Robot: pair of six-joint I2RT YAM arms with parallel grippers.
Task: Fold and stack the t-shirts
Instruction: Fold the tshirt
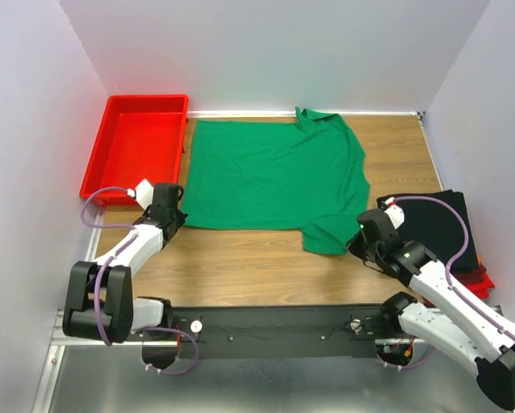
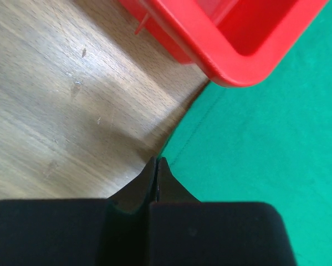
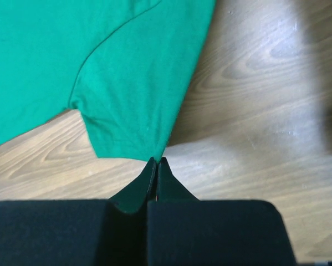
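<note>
- Green t-shirt [image 1: 274, 176] lay spread flat on the wooden worktop [image 1: 257, 262], about mid-width, with its collar [image 1: 309, 116] to the right.
- One short sleeve [image 1: 330, 234] stuck out at the shirt's near right corner. The rest of the near side ran roughly straight toward the left.
- Left pincer [image 2: 156, 162] was closed, fingers pressed together with no gap showing. Its tips sat right at the shirt's near left corner, where the hem meets bare wood.
- I could not tell from the left wrist view whether any cloth was caught between the fingers.
- Right pincer [image 3: 156, 160] was likewise closed, fingers together, with its tips at the lowest corner of the sleeve. Again I could not tell whether cloth was pinched.
- Folded black t-shirt [image 1: 438, 224] sat on top of a pile at the right edge of the worktop, just beyond the right arm and apart from the green shirt.
- A red folded layer [image 1: 479, 282] showed under the black one at the pile's near right side. Other layers could not be made out.
- Red tray [image 1: 141, 146] stood at the far left corner, beside the shirt's left edge. In the left wrist view its corner was close to the green cloth, and contact was unclear.
</note>
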